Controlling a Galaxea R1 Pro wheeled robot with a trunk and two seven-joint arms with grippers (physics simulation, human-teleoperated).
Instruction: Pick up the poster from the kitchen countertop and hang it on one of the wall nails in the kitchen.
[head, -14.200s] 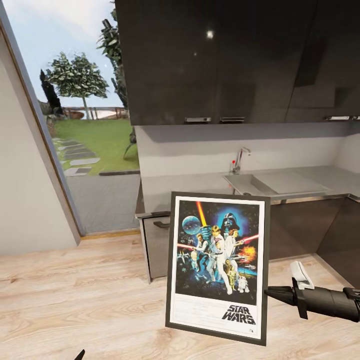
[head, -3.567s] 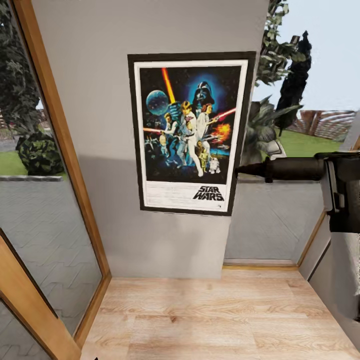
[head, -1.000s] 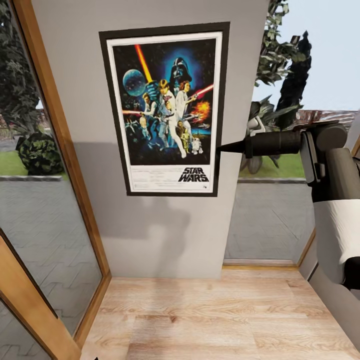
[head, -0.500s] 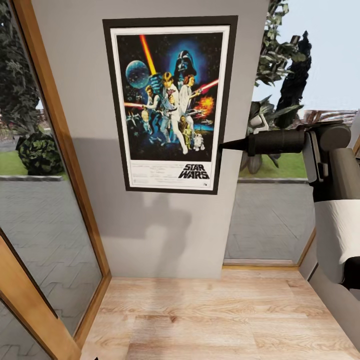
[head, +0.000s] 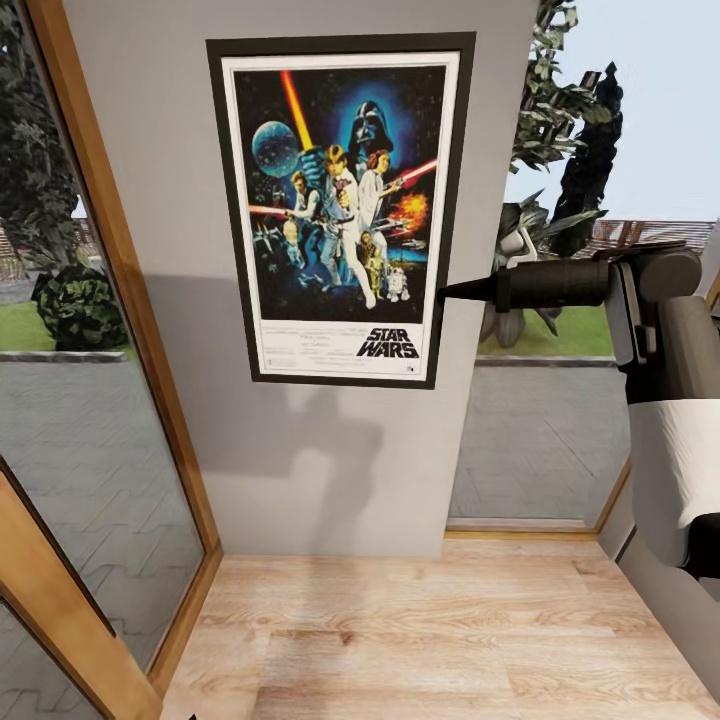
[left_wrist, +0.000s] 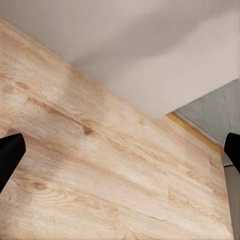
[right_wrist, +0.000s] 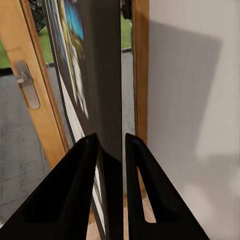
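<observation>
head view, poster (head: 340, 205) unmoved against wall (head: 300, 450), right jaws still pinching its edge, left jaws spread

A plain grey wall panel (head: 300, 450) stands between tall glass panes set in light wooden frames (head: 120, 260). Pale oak plank flooring (head: 420, 640) runs up to its foot. Through the glass lie grey paving stones (head: 540, 440), a green lawn (head: 580, 330), a dark round shrub (head: 75, 305) and leafy trees (head: 560, 110) under pale sky. A silver metal door handle (right_wrist: 27, 85) sits on one wooden frame.
</observation>
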